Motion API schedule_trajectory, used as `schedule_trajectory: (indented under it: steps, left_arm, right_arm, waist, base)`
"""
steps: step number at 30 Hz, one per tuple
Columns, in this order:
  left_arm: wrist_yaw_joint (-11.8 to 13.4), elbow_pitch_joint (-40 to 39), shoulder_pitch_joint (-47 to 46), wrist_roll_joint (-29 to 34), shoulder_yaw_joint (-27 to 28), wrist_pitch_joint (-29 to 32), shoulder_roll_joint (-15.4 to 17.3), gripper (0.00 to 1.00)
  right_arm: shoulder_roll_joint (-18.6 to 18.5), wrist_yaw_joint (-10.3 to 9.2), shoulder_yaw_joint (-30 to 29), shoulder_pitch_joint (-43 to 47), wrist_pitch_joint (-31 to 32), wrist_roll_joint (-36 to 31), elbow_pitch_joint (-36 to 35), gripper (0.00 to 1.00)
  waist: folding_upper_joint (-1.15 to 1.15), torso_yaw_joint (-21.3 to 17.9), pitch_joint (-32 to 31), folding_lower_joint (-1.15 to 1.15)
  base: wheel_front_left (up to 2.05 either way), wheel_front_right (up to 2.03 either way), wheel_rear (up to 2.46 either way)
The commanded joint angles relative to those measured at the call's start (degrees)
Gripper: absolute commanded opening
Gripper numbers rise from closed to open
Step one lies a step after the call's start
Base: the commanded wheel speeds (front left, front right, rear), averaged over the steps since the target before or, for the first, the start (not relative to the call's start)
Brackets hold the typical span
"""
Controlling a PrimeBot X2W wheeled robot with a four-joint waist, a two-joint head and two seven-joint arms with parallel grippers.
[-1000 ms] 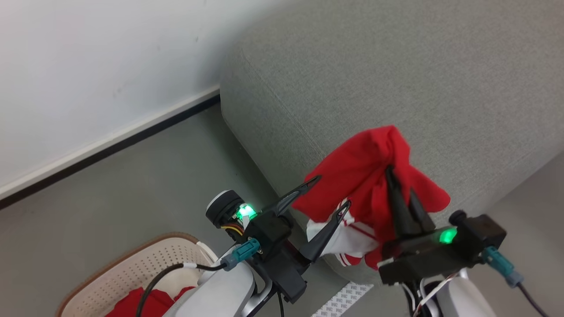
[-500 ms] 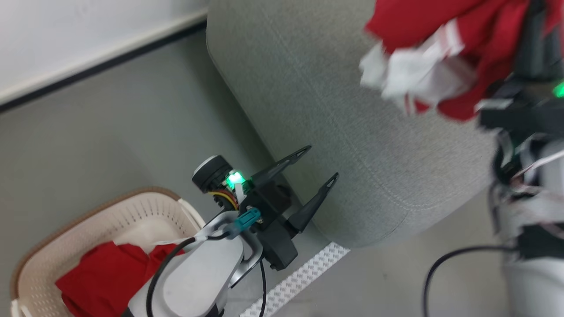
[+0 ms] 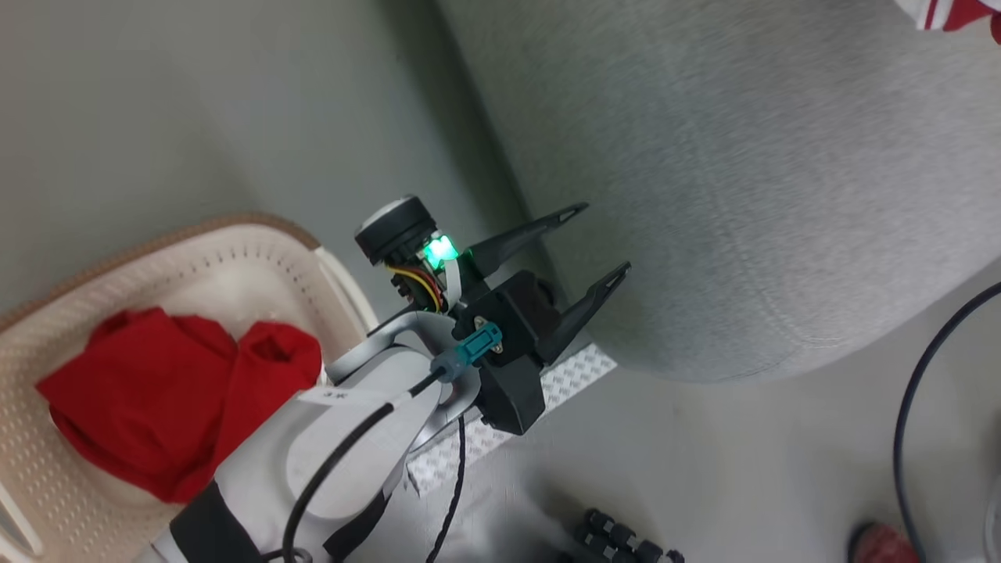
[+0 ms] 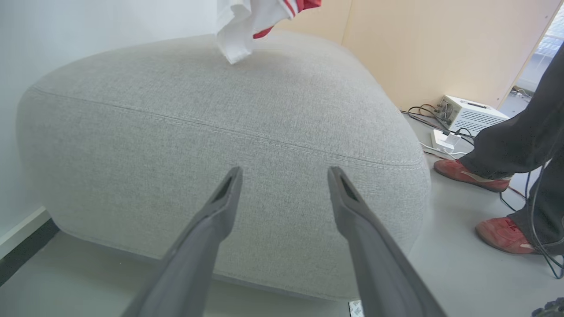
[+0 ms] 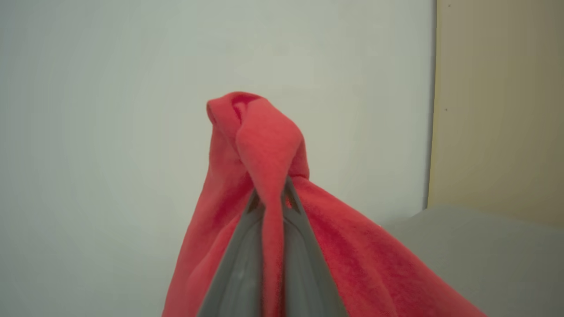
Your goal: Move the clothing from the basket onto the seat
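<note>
The right end effector (image 5: 272,207) has its two dark fingers pressed together on a fold of a bright red fabric garment (image 5: 264,145). The cloth hangs down on both sides of them. In the left wrist view, the white and striped end of this garment dangles at the top middle of the frame, over the large grey woven seat (image 4: 220,132). It is hard to tell if the cloth touches the cushion or hangs just above it. The left end effector (image 3: 604,238) is in the middle of the head view. Its fingers are spread wide, hold nothing, and point at the side of the seat. The cream-white plastic basket with little holes and a brown rim (image 3: 235,227) sits on the floor at the lower left of the head view. A second bright red garment (image 3: 156,399) lies bunched up inside it. So the robot seems to be on the first carry, with one garment nearly there and one left to fetch. The next move should bring the held garment low over the seat top and then open the fingers. That way the cloth would drop on the cushion and not slide off its round edge. A person's red shoes (image 4: 467,174) stand on the floor at the right of the left wrist view, near the seat.
</note>
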Motion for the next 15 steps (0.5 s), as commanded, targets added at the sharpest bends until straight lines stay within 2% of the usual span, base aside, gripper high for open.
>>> schedule_trajectory:
  steps: [1,7,15]
  left_arm:
    - [-0.3,-0.3,-0.9,0.2,-0.3,0.2,0.6,1.0]
    - [0.0,-1.1,-2.1,0.4,-1.0,1.4,0.7,1.0]
    - [0.2,-1.3,-2.6,1.2,-2.5,1.8,0.9,1.0]
  right_arm:
    - [-0.6,0.04,-0.2,-1.3,0.0,0.6,1.3,0.0]
    - [-1.8,0.04,-0.7,-4.3,0.0,2.0,12.2,0.0]
    - [-0.7,0.04,-0.1,-6.2,0.0,0.5,28.7,0.0]
  waist:
    - [-0.01,3.0,6.6,-0.01]
    - [-0.01,4.3,8.8,-0.01]
    - [-0.01,4.4,8.5,-0.01]
  base:
    - [0.0,0.0,0.0]
    - [0.0,0.0,0.0]
    - [0.0,0.0,0.0]
